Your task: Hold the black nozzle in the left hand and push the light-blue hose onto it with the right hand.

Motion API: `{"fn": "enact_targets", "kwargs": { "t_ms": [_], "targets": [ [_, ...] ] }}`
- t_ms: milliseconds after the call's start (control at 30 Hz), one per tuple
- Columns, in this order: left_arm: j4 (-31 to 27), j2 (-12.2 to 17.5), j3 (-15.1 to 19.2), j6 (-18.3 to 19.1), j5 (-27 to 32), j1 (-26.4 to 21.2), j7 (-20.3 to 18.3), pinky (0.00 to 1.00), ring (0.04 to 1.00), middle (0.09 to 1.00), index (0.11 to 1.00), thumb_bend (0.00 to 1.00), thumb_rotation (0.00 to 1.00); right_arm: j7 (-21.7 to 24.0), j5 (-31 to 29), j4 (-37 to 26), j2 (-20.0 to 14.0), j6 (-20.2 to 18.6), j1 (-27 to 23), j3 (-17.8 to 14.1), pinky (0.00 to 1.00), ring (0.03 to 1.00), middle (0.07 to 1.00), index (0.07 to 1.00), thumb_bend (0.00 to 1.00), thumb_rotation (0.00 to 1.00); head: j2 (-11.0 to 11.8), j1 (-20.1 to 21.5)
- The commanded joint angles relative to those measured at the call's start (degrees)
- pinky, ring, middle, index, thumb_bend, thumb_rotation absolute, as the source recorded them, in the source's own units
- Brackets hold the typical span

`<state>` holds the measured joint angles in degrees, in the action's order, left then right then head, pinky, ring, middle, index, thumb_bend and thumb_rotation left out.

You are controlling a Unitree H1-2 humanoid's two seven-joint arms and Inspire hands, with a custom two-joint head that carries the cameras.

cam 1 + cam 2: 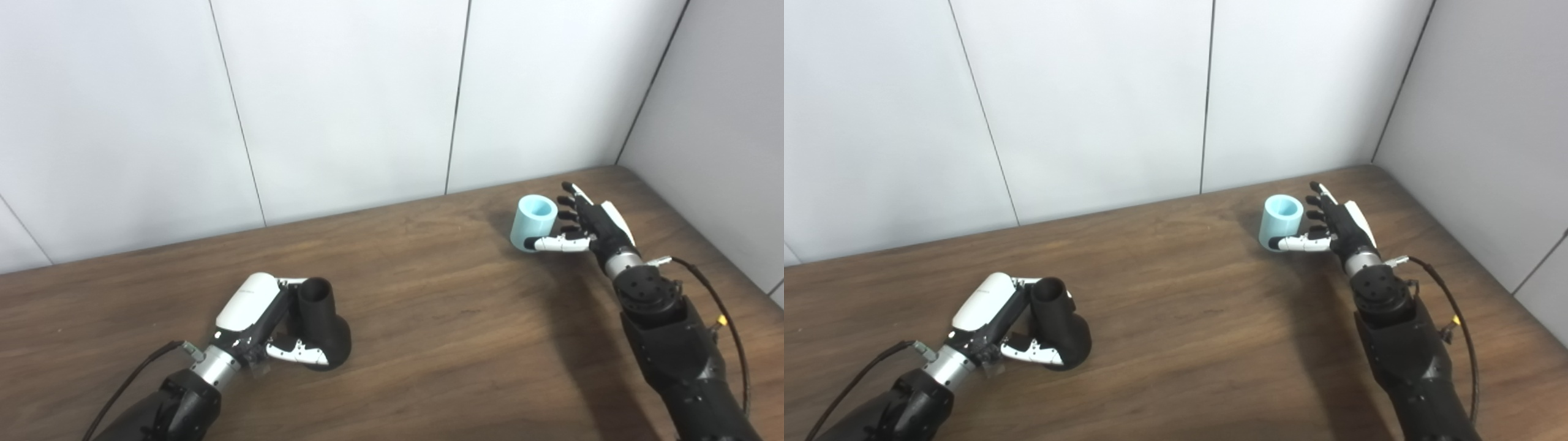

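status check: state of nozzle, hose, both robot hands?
black nozzle: upright on the table, open end up, wide base down.
light-blue hose: short piece standing upright, open end up, apart from the nozzle.
left robot hand: wrapped around the nozzle.
right robot hand: open, fingers spread beside the hose, thumb at its front; not closed on it.

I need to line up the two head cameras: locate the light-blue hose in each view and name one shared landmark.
Left eye view: light-blue hose right of centre, upper table, beside the right hand.
Right eye view: hose right of centre, nearer the middle.
Shared landmark: black nozzle at lower left, in both.
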<state>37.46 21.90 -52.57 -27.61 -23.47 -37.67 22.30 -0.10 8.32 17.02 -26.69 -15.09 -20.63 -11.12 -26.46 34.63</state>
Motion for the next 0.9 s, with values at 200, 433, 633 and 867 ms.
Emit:
{"fn": "enact_targets", "kwargs": {
  "t_ms": [200, 433, 633, 867],
  "targets": [
    [4.02, 3.60, -3.76, 0.69, -3.02, 9.01, -5.56, 0.31, 0.373, 0.437, 0.525, 0.50, 0.00, -1.70, 0.92, 1.07, -0.45, 3.64, -3.14, 2.20, 0.69, 0.783, 0.879, 0.936, 0.82, 0.14, -0.53, -0.36],
    [4.55, 3.32, -4.17, 0.69, -3.17, 9.08, -4.95, 0.32, 0.375, 0.437, 0.526, 0.50, 0.00, -1.61, 0.84, 1.76, 0.26, 2.63, -4.16, 3.40, 0.68, 0.778, 0.878, 0.917, 0.82, 0.12, -1.03, -0.66],
    [4.45, 2.92, -3.50, 0.69, -2.73, 9.52, -5.71, 0.33, 0.382, 0.441, 0.523, 0.50, 0.00, -1.27, 0.06, 1.95, 0.88, 2.11, -4.53, 3.92, 0.68, 0.775, 0.879, 0.902, 0.82, 0.10, -1.51, -1.07],
    [4.68, 2.60, -3.83, 0.69, -2.98, 9.40, -5.32, 0.33, 0.369, 0.430, 0.506, 0.50, 0.00, -1.74, 4.46, 5.53, -0.54, 4.91, -5.08, 8.17, 0.68, 0.762, 0.809, 0.826, 0.81, 0.11, -1.72, -1.30]
  ]
}}
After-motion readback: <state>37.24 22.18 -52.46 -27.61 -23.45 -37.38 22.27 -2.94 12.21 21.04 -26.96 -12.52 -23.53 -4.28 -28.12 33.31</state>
